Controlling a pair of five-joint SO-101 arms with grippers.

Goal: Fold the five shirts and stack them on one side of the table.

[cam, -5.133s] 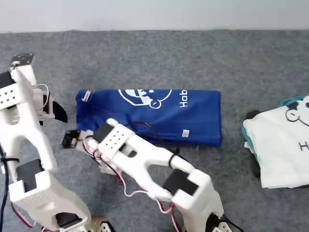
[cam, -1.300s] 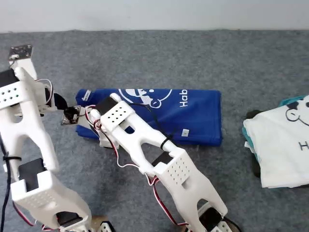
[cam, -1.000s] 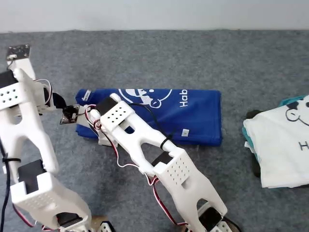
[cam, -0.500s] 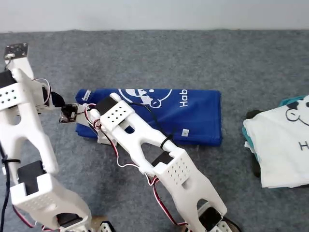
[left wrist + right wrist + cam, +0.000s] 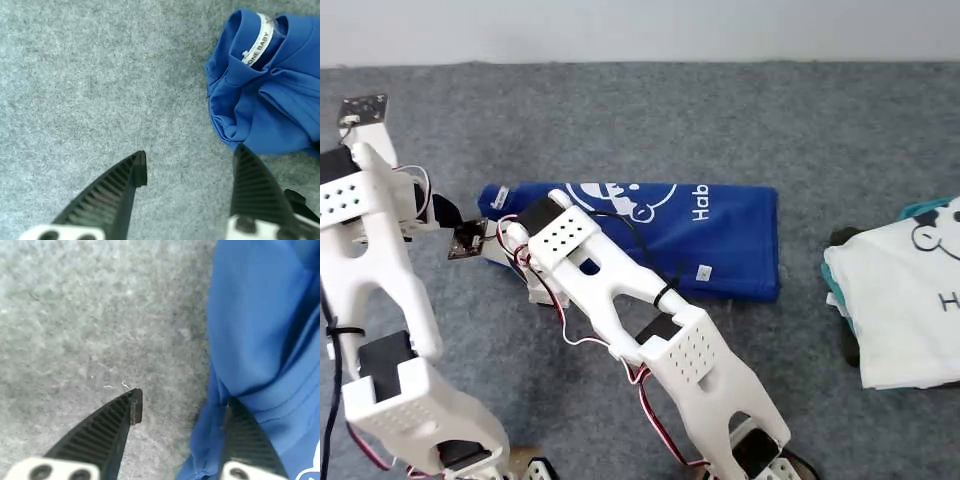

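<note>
Both sets of my fingers are spread wide and hold nothing. The blue shirt (image 5: 650, 235) lies in the middle of the grey worktop (image 5: 720, 120), narrowed to a long strip whose long axis runs left to right, with its collar end at the left. My two arms meet at that left end. My left fingers (image 5: 134, 175) hover over bare worktop just left of the bunched collar, close to the cloth but apart from it. My right fingers (image 5: 127, 407) straddle the shirt's near left edge, one tip over the grey surface and the other at the blue hem; I cannot tell whether it touches. From both, the whole length of the shirt runs off to the right, towards the white folded stack (image 5: 905, 300) at the right edge. I judge the next fold needs this left end lifted and carried rightward along that axis. My right fingers are nearer to a grip, while my left must close in on the collar.
</note>
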